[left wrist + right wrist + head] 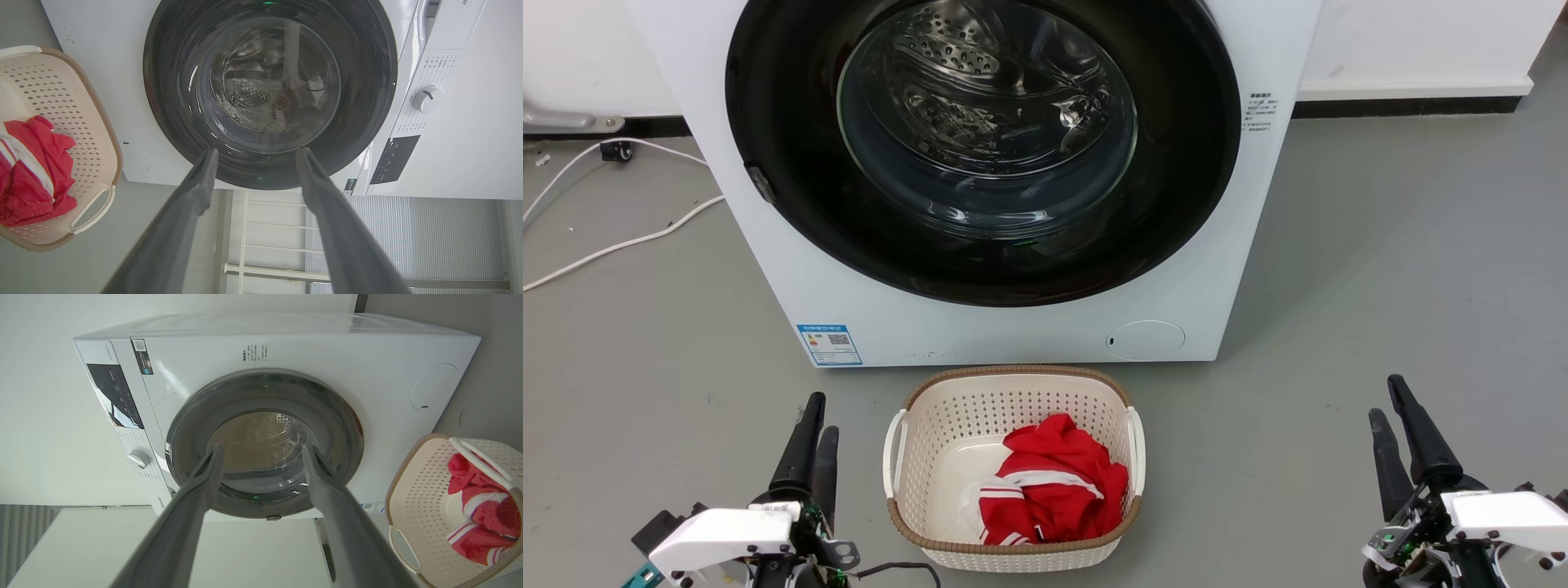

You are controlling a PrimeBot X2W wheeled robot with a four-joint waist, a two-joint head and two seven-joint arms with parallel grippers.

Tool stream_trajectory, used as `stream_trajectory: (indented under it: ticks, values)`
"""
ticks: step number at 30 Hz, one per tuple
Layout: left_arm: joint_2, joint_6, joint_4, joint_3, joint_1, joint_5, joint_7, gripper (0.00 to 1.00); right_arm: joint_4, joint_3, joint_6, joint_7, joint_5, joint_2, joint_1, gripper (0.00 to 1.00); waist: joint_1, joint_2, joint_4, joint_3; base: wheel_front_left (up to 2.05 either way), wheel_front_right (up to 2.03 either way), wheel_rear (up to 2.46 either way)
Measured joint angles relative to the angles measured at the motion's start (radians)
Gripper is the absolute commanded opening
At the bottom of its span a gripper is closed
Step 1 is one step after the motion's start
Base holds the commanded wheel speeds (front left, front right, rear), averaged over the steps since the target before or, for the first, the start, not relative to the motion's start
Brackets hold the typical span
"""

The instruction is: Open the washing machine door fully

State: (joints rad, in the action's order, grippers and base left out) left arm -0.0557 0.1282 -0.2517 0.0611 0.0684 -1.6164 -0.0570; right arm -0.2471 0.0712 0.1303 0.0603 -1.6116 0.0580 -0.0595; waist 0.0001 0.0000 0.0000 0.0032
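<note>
Washing machine door [784, 163] shut; opening not yet begun. Left hand [822, 412] and right hand [1385, 396] spread wide, empty, well apart from it

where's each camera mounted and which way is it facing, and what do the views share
Head view: on the head, facing forward and down at the closed washing machine door and floor basket; left hand and right hand at bottom corners.
Left wrist view: on the left wrist, rolled sideways, looking along its open fingers at the door.
Right wrist view: on the right wrist, rolled the opposite way, fingers framing the door.
Shared: all show the door and the basket of red clothing.
</note>
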Motion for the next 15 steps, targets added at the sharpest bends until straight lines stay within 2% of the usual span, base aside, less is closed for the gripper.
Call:
stream_trajectory:
  ticks: [6, 15]
  values:
    - [0.0, 0.0, 0.033, -0.012, 0.0, 0.086, 0.027, 1.0, 0.024, -0.004, 0.0, -0.027, 0.067, 0.0, 0.009, 1.0, 0.0, 0.0, 0.0, 0.0, 0.0, 0.0, 0.0]
    - [0.001, 0.0, 0.098, -0.013, 0.0, 0.281, 0.062, 1.0, 0.081, -0.011, 0.0, -0.063, 0.303, -0.001, 0.014, 1.0, 0.0, 0.0, -0.001, 0.001, 0.0, 0.0, 0.0]
